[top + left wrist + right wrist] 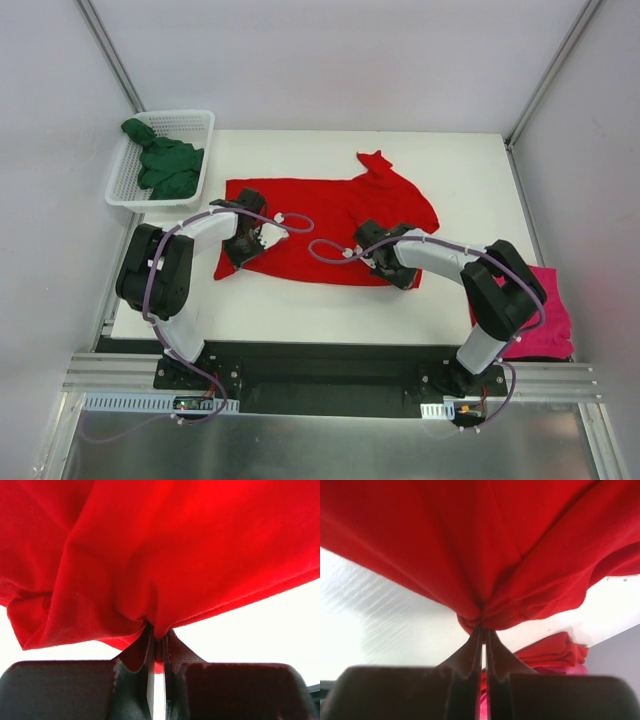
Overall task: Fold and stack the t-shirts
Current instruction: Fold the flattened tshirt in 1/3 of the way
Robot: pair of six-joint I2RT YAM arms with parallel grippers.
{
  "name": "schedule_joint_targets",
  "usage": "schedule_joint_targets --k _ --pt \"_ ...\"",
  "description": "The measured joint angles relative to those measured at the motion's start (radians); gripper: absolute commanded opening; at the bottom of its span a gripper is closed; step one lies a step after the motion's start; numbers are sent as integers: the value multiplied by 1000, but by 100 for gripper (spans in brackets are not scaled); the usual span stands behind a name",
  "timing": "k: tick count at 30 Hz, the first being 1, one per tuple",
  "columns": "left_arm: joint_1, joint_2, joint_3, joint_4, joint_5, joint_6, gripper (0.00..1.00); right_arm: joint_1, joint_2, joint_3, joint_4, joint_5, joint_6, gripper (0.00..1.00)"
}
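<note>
Basket (pixel 122 180) of white mesh is sitting at the far left of the worktop (pixel 300 305), holding the dark green shirt (pixel 165 165). The left hand (pixel 156 639) is pinching the near left edge of the red shirt (pixel 330 210), which is lying spread across the middle. The right hand (pixel 483 630) is clamping the shirt's near right edge, cloth bunching above both. The pink shirt (pixel 548 320) is lying at the worktop's right edge.

White mesh basket (pixel 186 121) at far-left corner of white table (pixel 330 310)
</note>
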Motion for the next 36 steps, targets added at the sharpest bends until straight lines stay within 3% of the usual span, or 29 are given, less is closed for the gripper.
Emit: schedule_joint_targets --k 4,6,9,10,28,36 --pt "19 -2 -3 -1 -6 8 0 0 -18 -34 4 2 -17 1" --pt "27 -2 -3 -2 -7 11 0 0 -29 -45 4 3 -22 6" --pt "32 -2 -3 -2 -10 14 0 0 -42 -41 2 -2 -22 30" --pt "32 -2 -3 -2 -11 14 0 0 -45 -38 -1 -3 -19 44" --pt "45 0 -10 -5 -60 19 0 -122 -89 -20 -26 -6 16 43" --pt "45 0 -12 -5 -68 19 0 -121 -89 26 -40 -137 56 43"
